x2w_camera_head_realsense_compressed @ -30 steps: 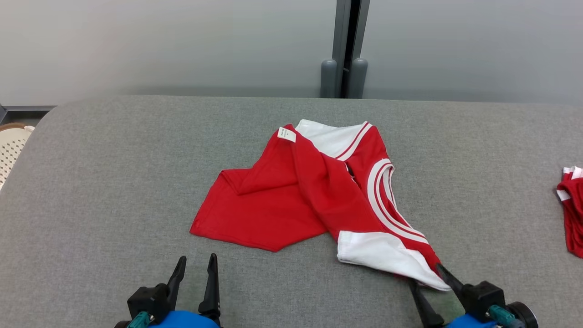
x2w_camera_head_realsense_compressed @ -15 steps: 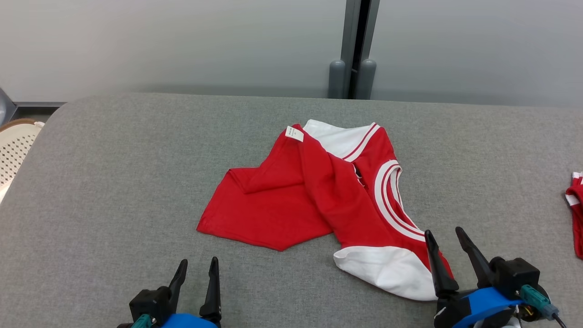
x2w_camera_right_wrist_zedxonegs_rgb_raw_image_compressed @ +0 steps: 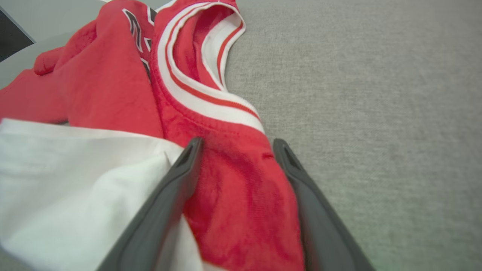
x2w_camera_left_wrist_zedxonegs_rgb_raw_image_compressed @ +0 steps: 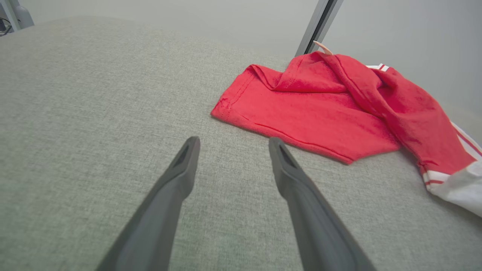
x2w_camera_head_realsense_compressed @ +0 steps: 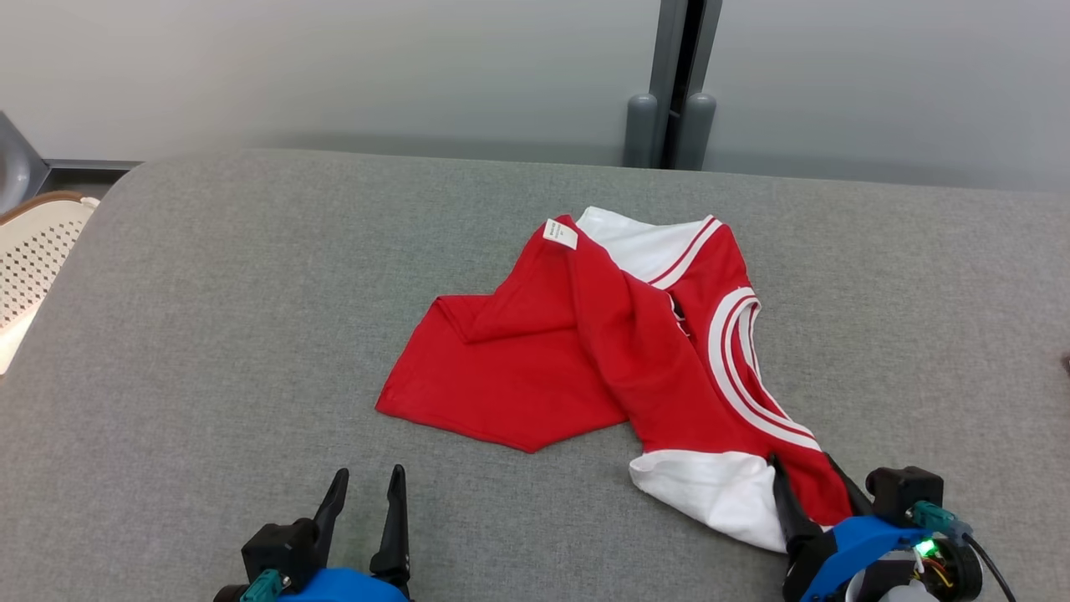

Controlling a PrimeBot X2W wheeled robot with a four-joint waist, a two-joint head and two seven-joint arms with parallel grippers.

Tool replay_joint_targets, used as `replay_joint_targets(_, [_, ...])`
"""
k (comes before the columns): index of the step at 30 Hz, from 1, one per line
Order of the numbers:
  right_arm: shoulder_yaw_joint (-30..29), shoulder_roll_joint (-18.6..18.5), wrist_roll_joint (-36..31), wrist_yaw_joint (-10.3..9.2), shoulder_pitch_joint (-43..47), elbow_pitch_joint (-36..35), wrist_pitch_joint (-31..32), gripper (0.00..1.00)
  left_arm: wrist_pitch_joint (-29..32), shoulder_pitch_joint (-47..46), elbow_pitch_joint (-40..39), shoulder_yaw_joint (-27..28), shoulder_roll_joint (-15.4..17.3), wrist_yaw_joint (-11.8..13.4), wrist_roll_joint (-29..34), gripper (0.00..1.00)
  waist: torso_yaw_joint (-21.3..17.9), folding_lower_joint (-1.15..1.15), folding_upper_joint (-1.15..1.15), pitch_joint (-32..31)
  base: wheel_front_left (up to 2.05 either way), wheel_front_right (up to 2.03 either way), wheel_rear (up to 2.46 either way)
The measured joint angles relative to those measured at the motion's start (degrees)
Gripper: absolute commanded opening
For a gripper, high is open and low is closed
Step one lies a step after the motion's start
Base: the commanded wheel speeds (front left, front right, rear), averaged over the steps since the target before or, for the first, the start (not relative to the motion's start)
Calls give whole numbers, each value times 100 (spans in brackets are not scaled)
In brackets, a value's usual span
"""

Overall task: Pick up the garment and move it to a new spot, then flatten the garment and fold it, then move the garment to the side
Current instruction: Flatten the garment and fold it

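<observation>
Big picture first: the grey padded table [x2w_camera_head_realsense_compressed: 209, 334] looks shifted compared with a second ago, but that's just the head camera swinging, not the stuff on it. The real change is the right gripper [x2w_camera_head_realsense_compressed: 802, 464]. Half a second back it was lifted with its fingers above the cloth; now it's dropped down so the fingers straddle the near red corner, jaws spread wide and not pinching yet. So I'd say it's lining up a fresh grab to drag that corner out, meaning we're in the flattening part, with the folding not started.

The garment [x2w_camera_head_realsense_compressed: 585, 359] sits mid-table, a bit right of centre. It's a red jersey, crumpled, the body doubled over itself in a thick diagonal ridge, with the white-striped neckline facing right. The white sleeve [x2w_camera_head_realsense_compressed: 710, 502] bunches just beside the right fingers. Hard to tell if a finger is actually under the fabric.

The left gripper [x2w_camera_head_realsense_compressed: 369, 471] hovers over bare table, jaws apart, holding nothing. A small white label [x2w_camera_head_realsense_compressed: 560, 234] pokes up at the far edge.
</observation>
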Motion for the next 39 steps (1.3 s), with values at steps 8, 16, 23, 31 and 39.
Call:
replay_joint_targets(8, [-242,-456,-114,-1,-421,-920,-26,0,0,4,-24,27,-1,43,-9,100,10,0,0,-25,0,0,0])
replay_joint_targets(16, [-455,-456,-277,0,-53,-2134,-27,0,0,73,-40,-74,-1,56,-113,100,25,0,0,-240,0,0,0])
replay_joint_targets(23, [-846,-613,-474,0,-154,-1248,-26,16,0,91,-55,-124,-2,93,-140,100,-4,0,0,-166,0,0,0])
replay_joint_targets(31, [-1817,-735,-1289,0,-1056,-234,-27,100,0,-50,12,-109,0,36,0,100,71,0,0,51,0,0,0])
replay_joint_targets(39, [-2475,-211,-1804,0,-723,-747,-27,100,0,24,64,-26,1,27,2,100,35,0,0,-75,0,0,0])
